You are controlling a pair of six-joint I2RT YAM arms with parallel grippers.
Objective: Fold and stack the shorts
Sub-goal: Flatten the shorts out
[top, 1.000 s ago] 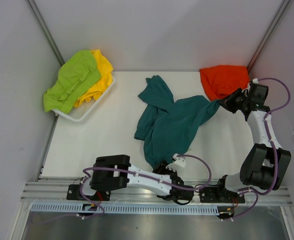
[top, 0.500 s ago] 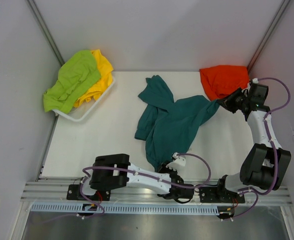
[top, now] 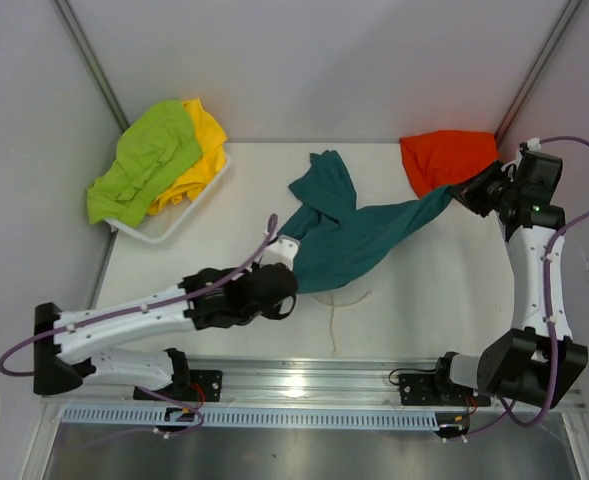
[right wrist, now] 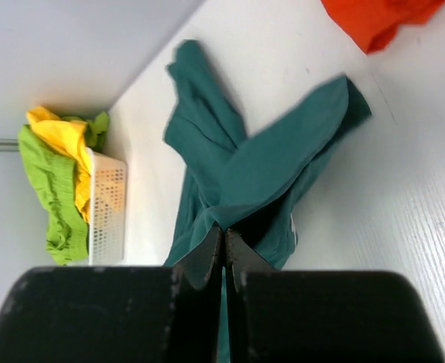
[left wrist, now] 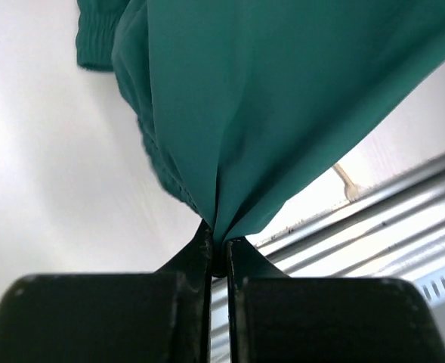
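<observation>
Currently the step in hand looks like spreading. The teal shorts (top: 354, 235) hang btw both arms, well apart from the basket (top: 169, 228), over the middle of the bench (top: 174, 275). The left tool (left wrist: 218, 246) is pressed together on a bunched corner of teal cloth, at the end nearer the basket. The right tool (right wrist: 224, 234) pinches the opposite corner, the end farthest from the basket. The fabric btw them sags slack in loose folds. One loose lobe flops toward the back wall & seems to rest on the bench. It's not flat yet, so prob. no fold has begun on this pair.

Next move, I'd judge: keep both ends raised & pull the left one further toward the basket to stretch the cloth. It looks crossed over itself near the middle, so the twist needs undoing first.

Materials: the teal is thin, smooth, matte & limp, w/ a ribbed elastic waistband showing in the left wrist view. A pale cord (top: 336, 310) lies loose on the bench; can't tell if it's attached. The orange shorts (top: 446, 160) sit crumpled in the back corner opposite the basket. The lime shorts (top: 144, 160) & yellow shorts (top: 206, 135) are heaped in the basket, a white plastic lattice, & drape over its rim.
</observation>
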